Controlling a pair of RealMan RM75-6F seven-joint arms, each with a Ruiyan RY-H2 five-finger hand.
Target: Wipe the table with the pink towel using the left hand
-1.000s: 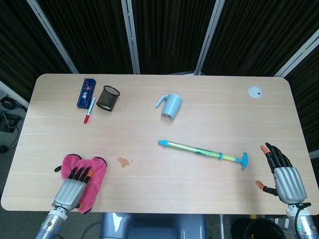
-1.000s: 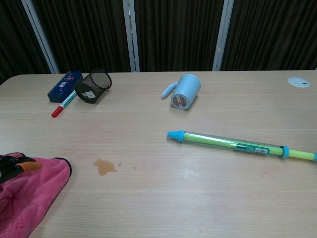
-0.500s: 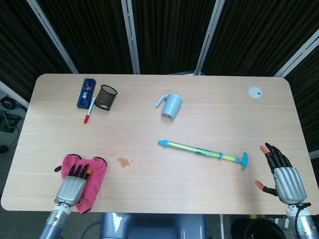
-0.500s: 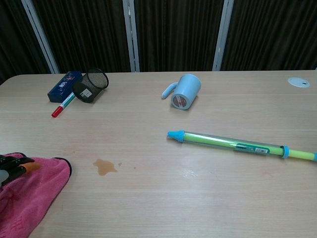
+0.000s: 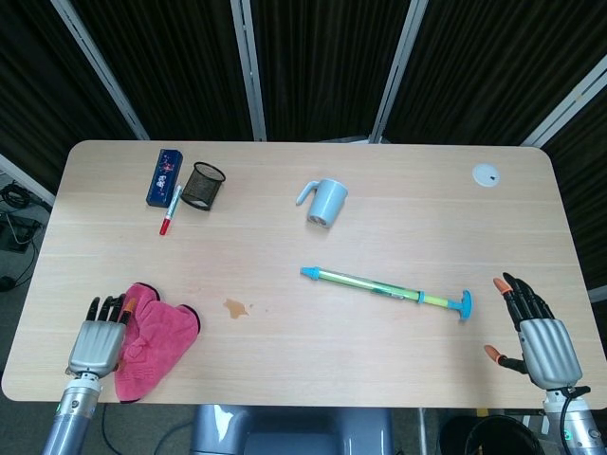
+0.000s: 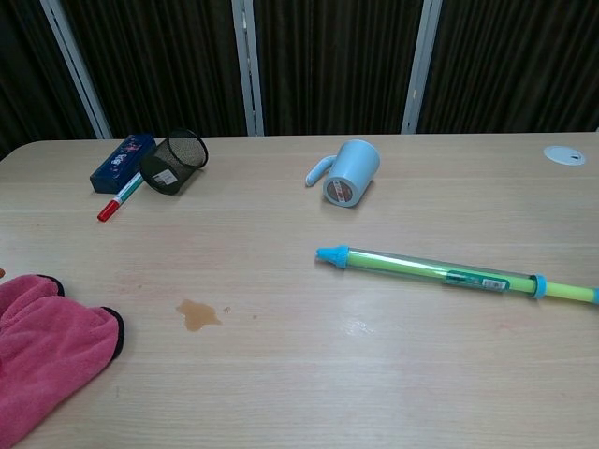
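My left hand [image 5: 96,342] lies flat, fingers apart, holding nothing, touching the pink towel [image 5: 152,337] at its 9 o'clock. My right hand [image 5: 539,339] is spread, empty. Brown stain [image 5: 236,307] near the towel, at its 2 o'clock. Farther: syringe-like toy [image 5: 389,289], blue cup [image 5: 325,202].

I work in a test lab: dark curtains [image 5: 322,57] hung between metal frame posts [image 5: 248,66] enclose my pale wooden counter [image 5: 417,237], loose cables [image 5: 14,213] lie on the floor, and unrelated props like a toy pump [image 5: 389,287] lie about.
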